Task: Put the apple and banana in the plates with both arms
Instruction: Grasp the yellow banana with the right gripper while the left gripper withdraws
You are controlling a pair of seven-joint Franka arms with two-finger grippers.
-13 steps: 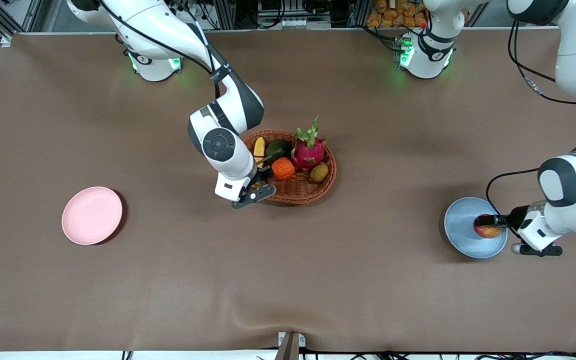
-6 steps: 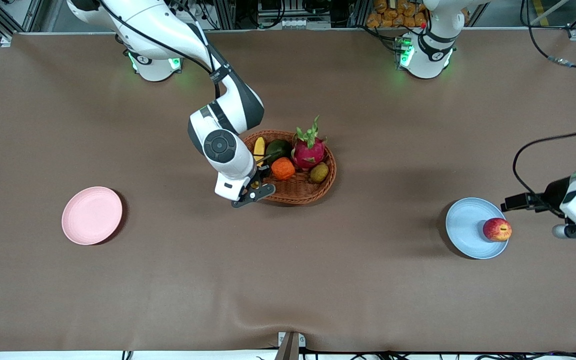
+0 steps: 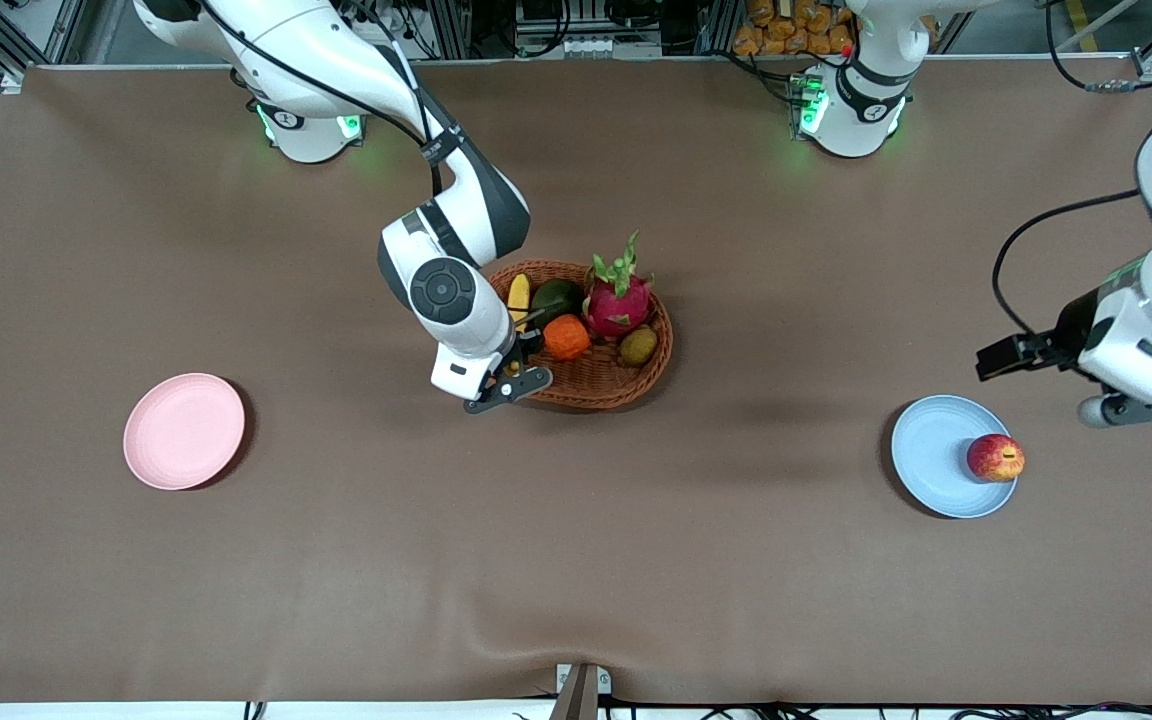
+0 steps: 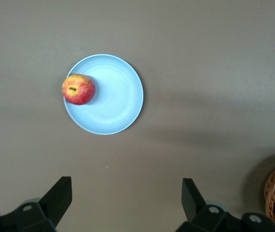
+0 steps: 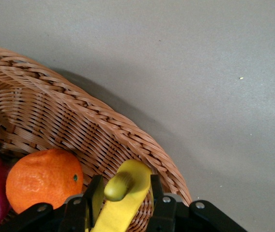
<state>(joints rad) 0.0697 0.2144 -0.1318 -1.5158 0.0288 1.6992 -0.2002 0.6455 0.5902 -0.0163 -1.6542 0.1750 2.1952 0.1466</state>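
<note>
Right gripper [image 5: 123, 200] is closing around the banana [image 5: 123, 195] near one tip, low at the wicker basket [image 3: 626, 385] rim toward the right arm's end. To do this well, I judge it should lift straight up until the fruit clears the weave, then carry it level to the pink plate [image 3: 183, 431], which is well apart. Left gripper [image 4: 125, 203] hangs spread and empty above the table near the blue plate [image 3: 936, 460], where the apple [image 3: 996, 458] rests at the rim.
</note>
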